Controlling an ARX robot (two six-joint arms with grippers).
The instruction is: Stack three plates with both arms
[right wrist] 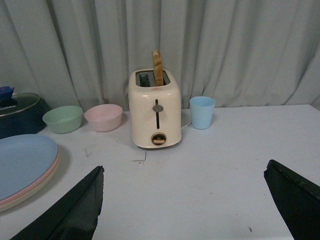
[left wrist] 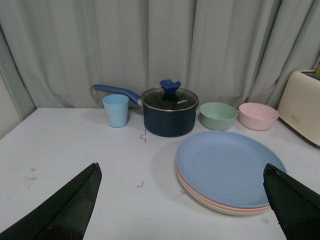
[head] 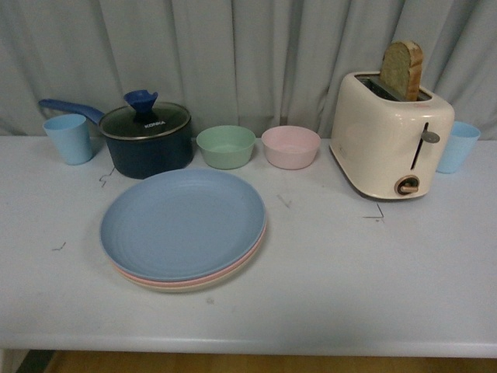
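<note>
Front view shows you the three plates already stacked: blue plate [head: 182,223] on top, pink plate [head: 237,266] under it, cream plate [head: 198,286] at the bottom, toward the table's [head: 334,287] front left, ahead of the pot [head: 147,140]. Left gripper [left wrist: 182,210] and right gripper [right wrist: 185,207] both stand wide apart, holding nothing, clear of the stack. Judge the stacking done; if you tidy, nudge rims gently so they sit concentric, and keep arms back.

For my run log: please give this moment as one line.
plates: stacked, blue on top | left gripper: open, empty | right gripper: open, empty | stage: stack looks done
</note>
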